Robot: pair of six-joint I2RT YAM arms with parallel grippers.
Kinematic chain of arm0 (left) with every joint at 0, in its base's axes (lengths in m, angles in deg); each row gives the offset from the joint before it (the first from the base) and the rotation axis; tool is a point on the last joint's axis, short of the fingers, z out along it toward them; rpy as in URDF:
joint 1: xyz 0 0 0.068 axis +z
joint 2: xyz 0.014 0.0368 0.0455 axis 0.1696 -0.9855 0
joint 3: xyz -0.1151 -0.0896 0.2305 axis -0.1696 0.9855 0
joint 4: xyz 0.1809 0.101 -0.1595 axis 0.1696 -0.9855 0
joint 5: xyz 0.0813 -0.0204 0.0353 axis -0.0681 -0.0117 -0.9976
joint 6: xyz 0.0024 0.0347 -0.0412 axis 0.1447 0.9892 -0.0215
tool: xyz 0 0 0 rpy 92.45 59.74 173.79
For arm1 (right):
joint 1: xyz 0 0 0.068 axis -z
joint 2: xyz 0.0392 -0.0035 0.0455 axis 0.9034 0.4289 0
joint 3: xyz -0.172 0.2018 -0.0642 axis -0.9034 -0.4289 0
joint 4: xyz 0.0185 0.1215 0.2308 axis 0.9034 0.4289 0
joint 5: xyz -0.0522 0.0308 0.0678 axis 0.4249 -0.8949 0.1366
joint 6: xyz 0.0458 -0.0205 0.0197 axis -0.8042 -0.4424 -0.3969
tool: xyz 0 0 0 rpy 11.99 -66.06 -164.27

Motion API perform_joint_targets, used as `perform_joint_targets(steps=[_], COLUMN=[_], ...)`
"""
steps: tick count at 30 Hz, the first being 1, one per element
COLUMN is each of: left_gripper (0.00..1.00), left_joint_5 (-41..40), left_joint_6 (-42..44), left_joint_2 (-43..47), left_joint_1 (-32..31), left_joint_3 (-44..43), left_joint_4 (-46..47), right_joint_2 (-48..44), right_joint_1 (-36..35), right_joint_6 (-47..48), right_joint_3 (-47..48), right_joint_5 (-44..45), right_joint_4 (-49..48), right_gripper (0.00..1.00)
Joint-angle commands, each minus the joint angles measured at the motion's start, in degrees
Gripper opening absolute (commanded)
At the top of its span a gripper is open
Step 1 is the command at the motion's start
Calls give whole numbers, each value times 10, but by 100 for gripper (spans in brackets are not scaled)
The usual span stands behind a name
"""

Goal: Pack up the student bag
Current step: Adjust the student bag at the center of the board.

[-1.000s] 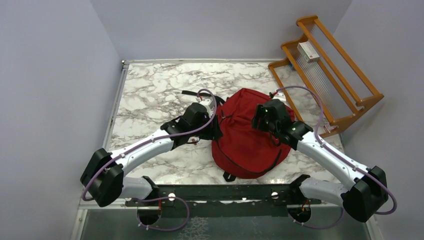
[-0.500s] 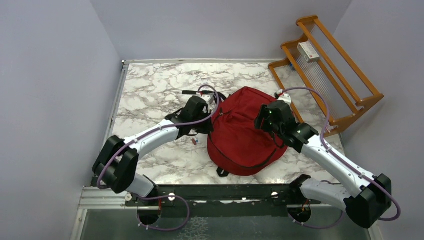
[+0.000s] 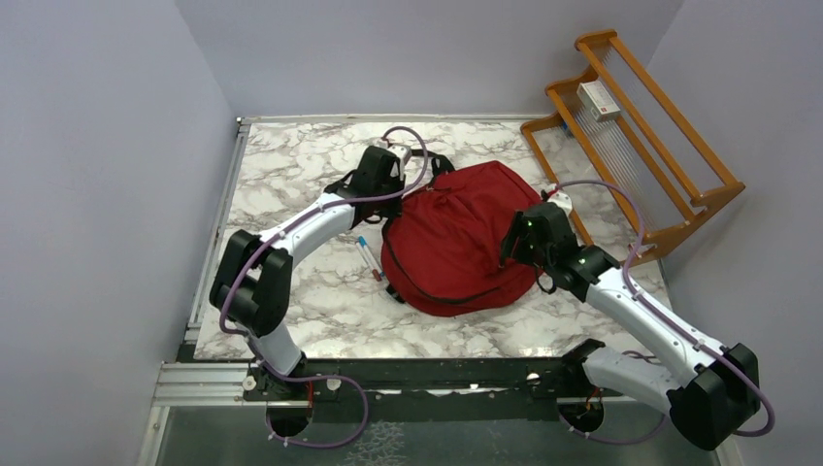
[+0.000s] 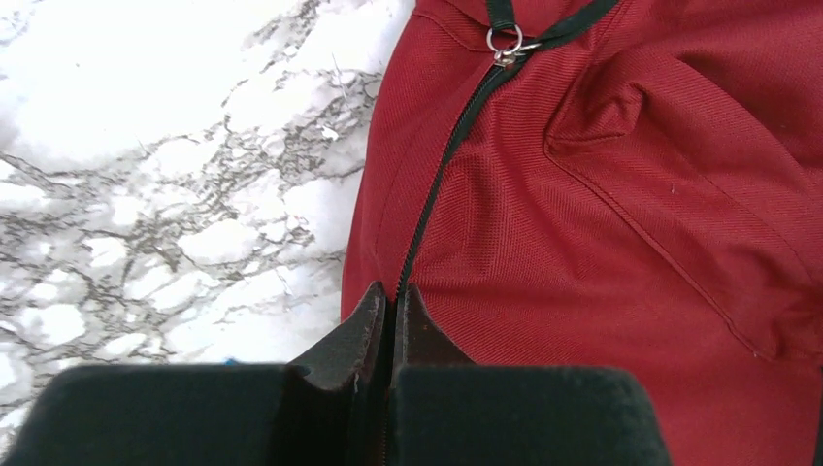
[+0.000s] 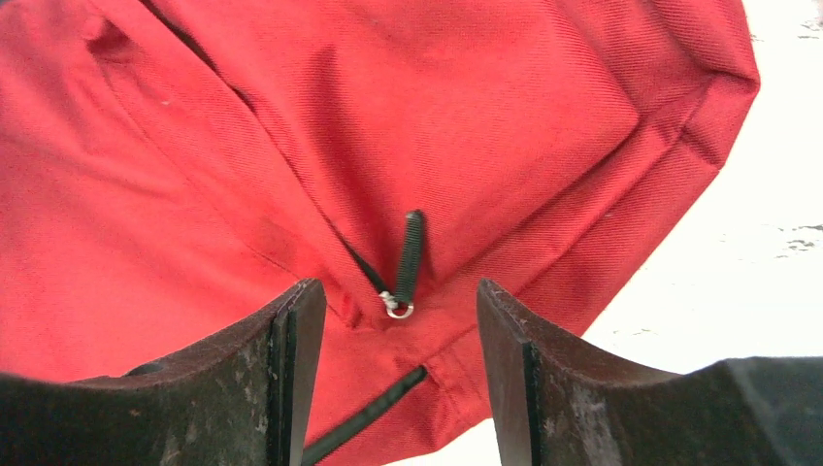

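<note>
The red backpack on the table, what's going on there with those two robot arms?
Both arms are working on the student bag, which lies on the marble table. The left gripper is shut, with its tips at the bag's edge on the black zip; whether it pinches fabric is unclear. The right gripper is open over the bag's other side, with a zip pull showing between its fingers, not gripped. A pen-like item lies on the table beside the bag.
</note>
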Motion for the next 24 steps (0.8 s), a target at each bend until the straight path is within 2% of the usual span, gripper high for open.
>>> perform_joint_targets(steps=[1,5,9,11,18,24], left_gripper=[6,18,40,48,52,52], left_joint_5=[-47,-43,-47,-49,-18,4], left_joint_6=[41,40,41,46,72,93], left_joint_2=[-1,27,70,92,146,140], left_joint_1=[8,7,6,4,-33,-88], left_joint_3=[-39,-38,-28,-22,8,23], left_joint_4=[-9,-7,3,9,55,89], right_joint_2=[-16,-25,-21,-20,-23,-24], right_joint_1=[27,60,90,108,136,144], right_joint_6=[-11,-11,-17,-22,-61,-101], right_joint_3=[-20,-41,-59,-69,-110,-141], right_joint_5=[-28,-76,-129,-155,-225,-254], right_joint_4=[1,-22,-44,-57,-108,-143], right_gripper=[62,56,52,52,43,37])
